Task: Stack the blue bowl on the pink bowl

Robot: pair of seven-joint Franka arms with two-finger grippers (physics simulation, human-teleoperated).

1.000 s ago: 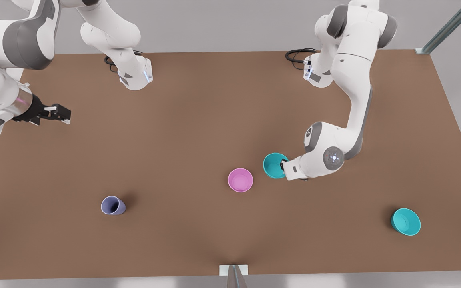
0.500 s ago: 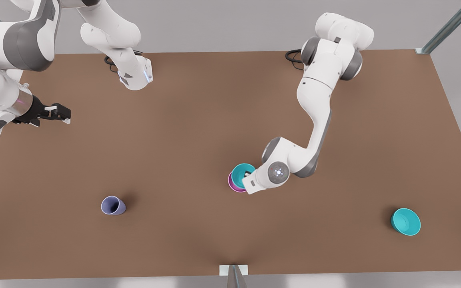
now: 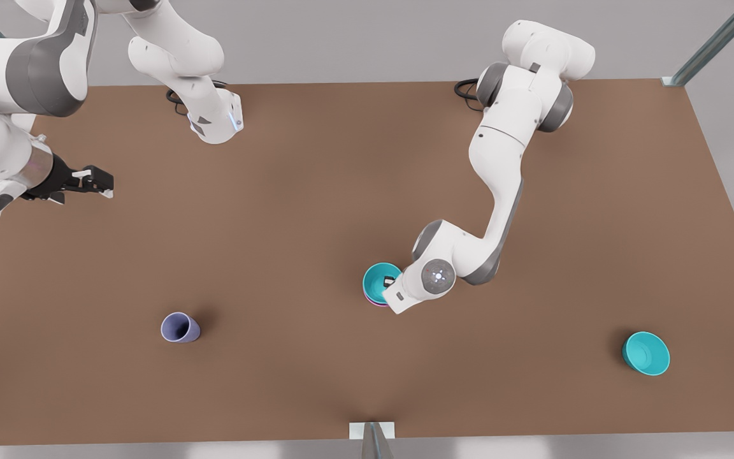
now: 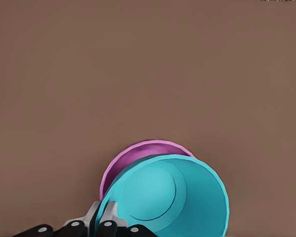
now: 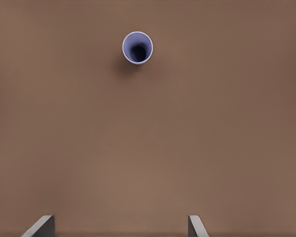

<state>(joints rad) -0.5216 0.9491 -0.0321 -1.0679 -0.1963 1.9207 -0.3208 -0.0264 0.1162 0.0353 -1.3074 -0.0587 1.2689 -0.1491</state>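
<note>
The blue bowl [image 3: 378,280] [image 4: 167,197] sits tilted over the pink bowl [image 3: 373,301] [image 4: 138,153], covering most of it. Only a pink crescent of rim shows beside it. My left gripper [image 3: 391,280] [image 4: 103,219] is shut on the blue bowl's rim, on the side toward the front view's right. My right gripper [image 3: 102,185] [image 5: 119,227] waits open above the table near the front view's left edge, far from both bowls.
A second teal bowl [image 3: 646,354] rests near the front view's right. A lavender-blue cup [image 3: 179,327] [image 5: 137,48] stands toward the front view's lower left. The brown table [image 3: 316,178] carries both arm bases at its far edge.
My left gripper carried the blue bowl toward the front view's left, from beside the pink bowl to over it, then settled it lower. The right arm barely moved.
</note>
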